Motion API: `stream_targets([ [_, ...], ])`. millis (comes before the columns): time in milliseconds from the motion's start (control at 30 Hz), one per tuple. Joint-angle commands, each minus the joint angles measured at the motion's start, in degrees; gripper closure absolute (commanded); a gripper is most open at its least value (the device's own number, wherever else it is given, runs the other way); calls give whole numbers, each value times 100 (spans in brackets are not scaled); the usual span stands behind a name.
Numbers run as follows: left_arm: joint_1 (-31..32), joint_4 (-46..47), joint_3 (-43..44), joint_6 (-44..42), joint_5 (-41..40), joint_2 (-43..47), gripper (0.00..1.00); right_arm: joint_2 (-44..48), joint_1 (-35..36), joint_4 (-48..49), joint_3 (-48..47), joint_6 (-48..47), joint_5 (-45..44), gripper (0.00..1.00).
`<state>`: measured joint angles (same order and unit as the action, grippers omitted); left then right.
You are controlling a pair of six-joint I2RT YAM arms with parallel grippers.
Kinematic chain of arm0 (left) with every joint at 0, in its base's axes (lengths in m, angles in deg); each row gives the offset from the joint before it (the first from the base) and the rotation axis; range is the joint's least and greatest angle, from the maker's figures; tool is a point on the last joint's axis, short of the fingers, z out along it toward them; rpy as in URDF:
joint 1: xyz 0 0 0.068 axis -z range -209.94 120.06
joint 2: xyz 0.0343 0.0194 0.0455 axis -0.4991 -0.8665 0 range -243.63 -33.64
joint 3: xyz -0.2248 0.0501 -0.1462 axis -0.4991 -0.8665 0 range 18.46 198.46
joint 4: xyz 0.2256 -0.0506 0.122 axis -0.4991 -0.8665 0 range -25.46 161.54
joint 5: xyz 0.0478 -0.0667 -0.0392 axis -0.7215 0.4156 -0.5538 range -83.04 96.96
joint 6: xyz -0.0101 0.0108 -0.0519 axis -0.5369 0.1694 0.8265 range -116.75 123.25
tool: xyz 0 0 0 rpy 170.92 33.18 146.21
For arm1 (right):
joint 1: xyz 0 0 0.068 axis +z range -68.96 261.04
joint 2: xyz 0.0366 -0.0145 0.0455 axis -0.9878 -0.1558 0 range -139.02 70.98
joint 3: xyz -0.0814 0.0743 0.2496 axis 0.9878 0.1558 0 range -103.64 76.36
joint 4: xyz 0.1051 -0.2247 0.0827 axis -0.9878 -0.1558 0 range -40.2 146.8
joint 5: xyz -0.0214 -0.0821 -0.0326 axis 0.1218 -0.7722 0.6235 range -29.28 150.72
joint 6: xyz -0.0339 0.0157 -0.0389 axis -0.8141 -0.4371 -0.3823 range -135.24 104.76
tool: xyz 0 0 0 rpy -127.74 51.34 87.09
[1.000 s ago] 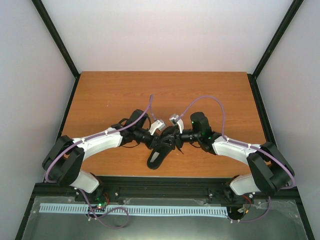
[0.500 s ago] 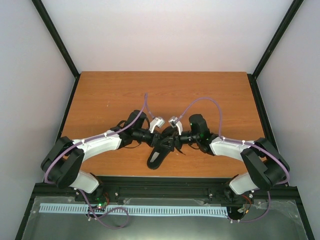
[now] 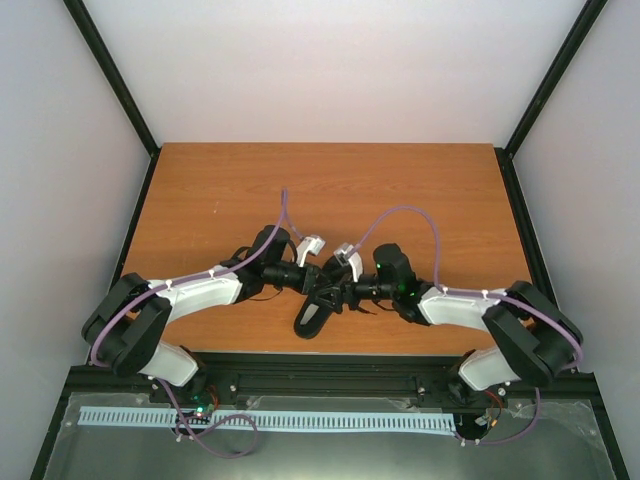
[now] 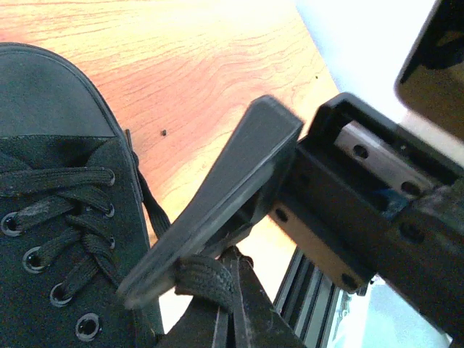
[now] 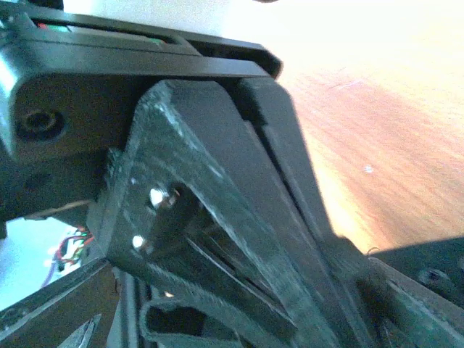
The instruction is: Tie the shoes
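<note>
The small black shoe (image 3: 312,318) lies near the table's front edge, toe toward the far side. In the left wrist view its eyelets and crossed laces (image 4: 51,239) fill the left side. Both grippers meet just above its lacing. My left gripper (image 3: 318,287) has its jaws pressed together (image 4: 230,262) with a loop of black lace (image 4: 206,279) at their tip. My right gripper (image 3: 336,292) comes in from the right; its finger (image 4: 217,188) lies across that same lace loop. In the right wrist view its jaws (image 5: 341,290) look closed, blurred, with the shoe (image 5: 428,268) beside them.
The wooden table (image 3: 220,190) stretches behind the arms. A black metal rail (image 3: 330,365) runs along the front edge just below the shoe. Purple cables (image 3: 400,212) arch over both wrists. Dark frame posts stand at the table's back corners.
The right wrist has drawn a little toward the near edge; the left arm has hardly moved. The shoe has stayed in place.
</note>
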<state>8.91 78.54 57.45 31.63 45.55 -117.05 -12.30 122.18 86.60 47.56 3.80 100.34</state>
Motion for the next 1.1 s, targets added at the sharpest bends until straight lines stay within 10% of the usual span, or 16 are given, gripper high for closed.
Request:
stream_targets([
  [0,26,80,17,118,-46,50,99,685,8,-163,256,-172,-1187,11],
  [400,26,-138,6,126,-241,244,99,1218,-1,-362,693,-54,-1459,22],
  [700,26,-199,-5,106,-222,336,99,809,-1,-181,362,-205,-1328,13],
  [1067,26,-170,52,235,-313,307,99,286,215,138,233,-84,-1194,33],
])
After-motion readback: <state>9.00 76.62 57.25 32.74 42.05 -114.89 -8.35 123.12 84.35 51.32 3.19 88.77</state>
